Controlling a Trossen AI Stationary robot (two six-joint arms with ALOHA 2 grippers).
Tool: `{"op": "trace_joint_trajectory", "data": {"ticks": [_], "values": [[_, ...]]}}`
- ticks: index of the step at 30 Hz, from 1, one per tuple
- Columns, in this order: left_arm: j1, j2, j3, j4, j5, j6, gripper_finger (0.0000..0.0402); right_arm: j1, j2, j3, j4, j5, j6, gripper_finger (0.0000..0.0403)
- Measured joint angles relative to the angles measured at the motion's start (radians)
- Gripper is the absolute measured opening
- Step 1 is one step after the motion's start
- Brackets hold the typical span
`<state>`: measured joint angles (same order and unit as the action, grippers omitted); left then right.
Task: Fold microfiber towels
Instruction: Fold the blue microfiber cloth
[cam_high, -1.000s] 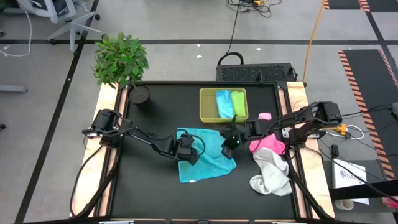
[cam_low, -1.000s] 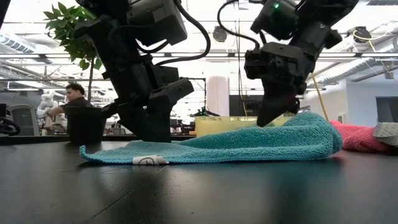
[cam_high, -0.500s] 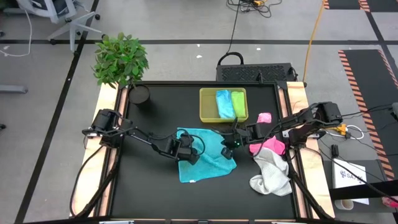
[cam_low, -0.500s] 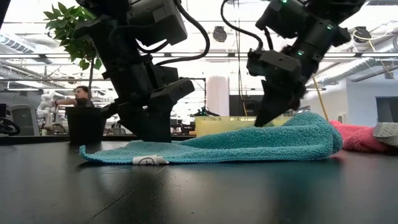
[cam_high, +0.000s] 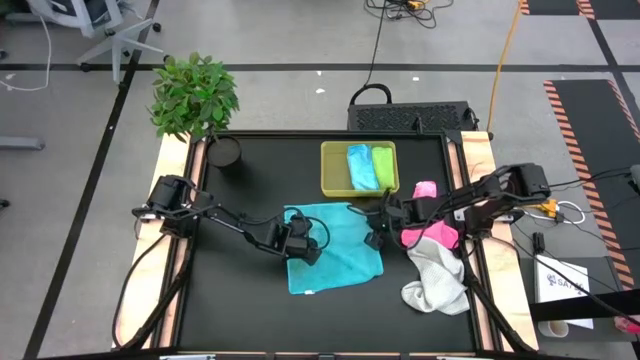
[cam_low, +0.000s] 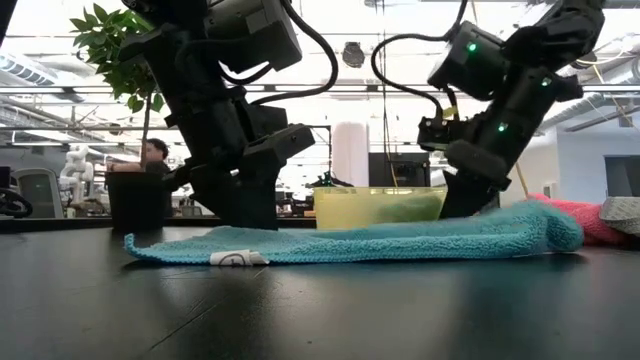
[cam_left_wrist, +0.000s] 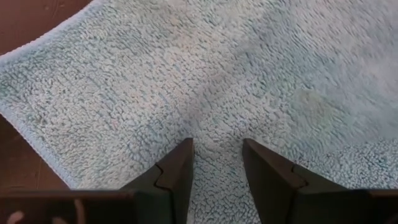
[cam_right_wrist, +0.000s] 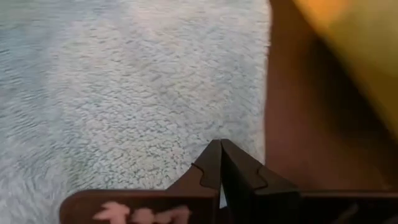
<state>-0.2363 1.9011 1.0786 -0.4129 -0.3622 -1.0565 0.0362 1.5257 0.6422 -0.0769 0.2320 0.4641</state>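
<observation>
A teal microfiber towel (cam_high: 338, 250) lies spread on the black table, its white tag (cam_low: 232, 258) at the near edge. My left gripper (cam_high: 307, 243) stands open on the towel's left part, slanting down. My right gripper (cam_high: 376, 238) is shut and sits low at the towel's right edge (cam_right_wrist: 249, 93). A pink towel (cam_high: 434, 234) and a white towel (cam_high: 438, 282) lie bunched at the right. Folded light blue (cam_high: 360, 167) and lime green (cam_high: 382, 167) towels rest in the yellow-green tray (cam_high: 333, 172). My left gripper comes slanting down from the table's left with both open fingertips (cam_left_wrist: 180, 155) on the teal towel's top, cloth (cam_left_wrist: 217, 134) showing in the gap. The towel lies flat under them. My right gripper has its shut fingertips (cam_right_wrist: 219, 152) on the towel's top near its right edge, slanting down from the right.
A potted plant (cam_high: 195, 95) stands at the far left corner. The tray (cam_low: 380, 207) sits just beyond the teal towel. A small pink piece (cam_high: 426, 188) lies near the right rail. Bare table lies in front of the towel (cam_low: 320, 310). A person sits in the room behind (cam_low: 155, 155).
My right gripper has sunk and gone toward the table's right edge, tipping and rolling as it went. The teal towel's right part, humped up before, now lies lower and stretched out to the right; its left part under my left gripper stayed put.
</observation>
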Motion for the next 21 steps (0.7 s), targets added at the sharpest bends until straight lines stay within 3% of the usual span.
{"op": "trace_joint_trajectory", "data": {"ticks": [9,12,21], "values": [[0.0,0.0,0.0,0.0,0.0,0.002,0.0143,-0.095,0.0,-0.001,0.044,0.0,-0.103,0.0],[0.0,0.0,0.0,0.0,0.0,0.004,0.0143,-0.102,-0.027,-0.002,0.077,-0.073,-0.061,0.0],[0.0,0.0,0.0,0.0,-0.002,0.011,0.0143,0.043,-0.159,-0.001,0.089,-0.233,0.099,0.0]]}}
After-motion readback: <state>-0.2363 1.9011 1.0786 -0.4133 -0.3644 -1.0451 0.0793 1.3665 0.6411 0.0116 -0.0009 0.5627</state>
